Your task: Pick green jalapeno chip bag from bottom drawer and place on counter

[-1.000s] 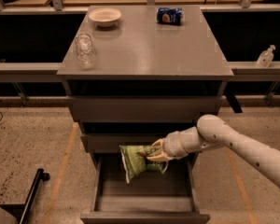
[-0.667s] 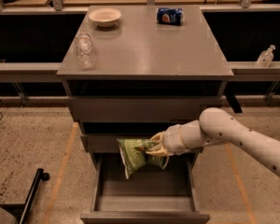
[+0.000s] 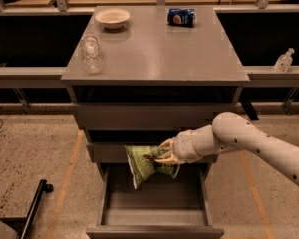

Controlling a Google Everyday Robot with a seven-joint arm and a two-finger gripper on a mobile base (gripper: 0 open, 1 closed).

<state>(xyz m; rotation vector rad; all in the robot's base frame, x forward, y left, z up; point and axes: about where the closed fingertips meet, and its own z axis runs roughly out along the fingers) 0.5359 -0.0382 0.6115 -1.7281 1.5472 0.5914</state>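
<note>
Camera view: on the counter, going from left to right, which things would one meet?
A clear container → a pale bowl → a blue can. Lower down, the gripper holds the green jalapeno chip bag over the open bottom drawer.

Claw (image 3: 160,156) tight on green jalapeno chip bag (image 3: 139,166) above open bottom drawer (image 3: 154,230)

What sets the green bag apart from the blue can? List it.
The bag is green; the can is blue. The bag hangs in the gripper above the open bottom drawer; the can lies on its side at the back of the counter.
</note>
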